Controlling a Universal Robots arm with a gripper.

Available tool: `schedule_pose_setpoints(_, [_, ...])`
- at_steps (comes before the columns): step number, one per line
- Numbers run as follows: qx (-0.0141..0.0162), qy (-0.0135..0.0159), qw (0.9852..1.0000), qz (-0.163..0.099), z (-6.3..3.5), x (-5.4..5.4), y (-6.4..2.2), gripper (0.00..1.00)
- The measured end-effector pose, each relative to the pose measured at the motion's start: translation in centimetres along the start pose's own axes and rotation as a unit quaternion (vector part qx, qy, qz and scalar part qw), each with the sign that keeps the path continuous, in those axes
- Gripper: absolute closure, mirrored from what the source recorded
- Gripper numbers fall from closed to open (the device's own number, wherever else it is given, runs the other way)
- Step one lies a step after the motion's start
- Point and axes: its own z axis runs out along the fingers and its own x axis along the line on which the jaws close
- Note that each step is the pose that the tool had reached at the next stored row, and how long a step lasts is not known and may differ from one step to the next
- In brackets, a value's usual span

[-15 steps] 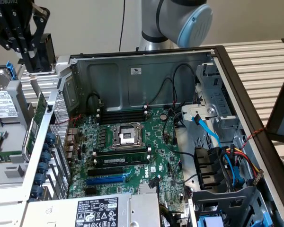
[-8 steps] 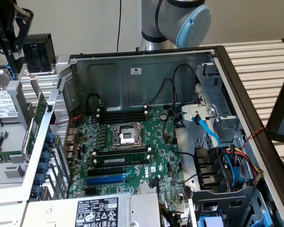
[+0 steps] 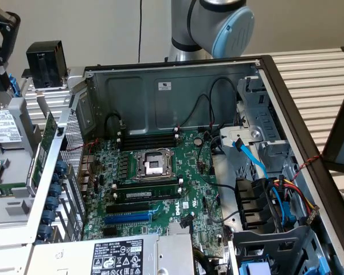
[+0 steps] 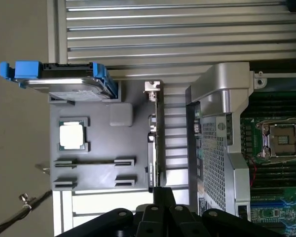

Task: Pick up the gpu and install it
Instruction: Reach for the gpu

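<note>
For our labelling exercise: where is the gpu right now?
The gpu stands on edge at the exterior view's left, at the edge of the grey parts tray, beside the computer case's perforated rear wall.

We see a silver-grey tubular arm [image 3: 183, 28] w/ a light-blue round joint cap [image 3: 234, 31], plus black multi-link gripper [image 4: 162, 198].

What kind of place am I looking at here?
Probably a robotics test bench for computer assembly: a robot arm rises beyond an opened computer case, and a grey tray beside it holds loose parts like a processor.
</note>
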Motion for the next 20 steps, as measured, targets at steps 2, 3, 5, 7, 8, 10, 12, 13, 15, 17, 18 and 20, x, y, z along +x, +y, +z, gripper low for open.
schedule_pose_setpoints(2, [0.0,-0.0003,1.0,0.0,-0.02,0.21,-0.38,0.89])
schedule_pose_setpoints(3, [0.0,-0.0003,1.0,0.0,-0.01,0.21,-0.51,0.89])
schedule_pose_setpoints(5, [0.0,-0.0003,1.0,0.0,0.04,0.2,-0.6,0.89])
schedule_pose_setpoints(7, [0.0001,0.0009,1.0,0.0,0.1,0.21,-0.6,0.89])
schedule_pose_setpoints(8, [0.0002,0.0017,1.0,0.0,0.13,0.21,-0.6,0.89])
schedule_pose_setpoints(10, [0.0002,0.0041,1.0,0.0,0.17,0.22,-0.51,0.89])
schedule_pose_setpoints(12, [0.0004,0.0057,1.0,0.0,0.23,0.23,-0.41,0.89])
schedule_pose_setpoints(13, [0.0004,0.0059,1.0,0.0,0.27,0.24,-0.39,0.89])
schedule_pose_setpoints(15, [0.0004,0.0061,1.0,0.0,0.32,0.31,-0.31,0.89])
schedule_pose_setpoints(17, [0.0005,0.0062,1.0,0.0,0.33,0.38,-0.31,0.89])
schedule_pose_setpoints(18, [0.0003,0.0063,1.0,0.0,0.33,0.41,-0.31,0.89])
schedule_pose_setpoints(20, [-0.0004,0.0063,1.0,-0.003,0.35,0.44,-0.31,0.89])
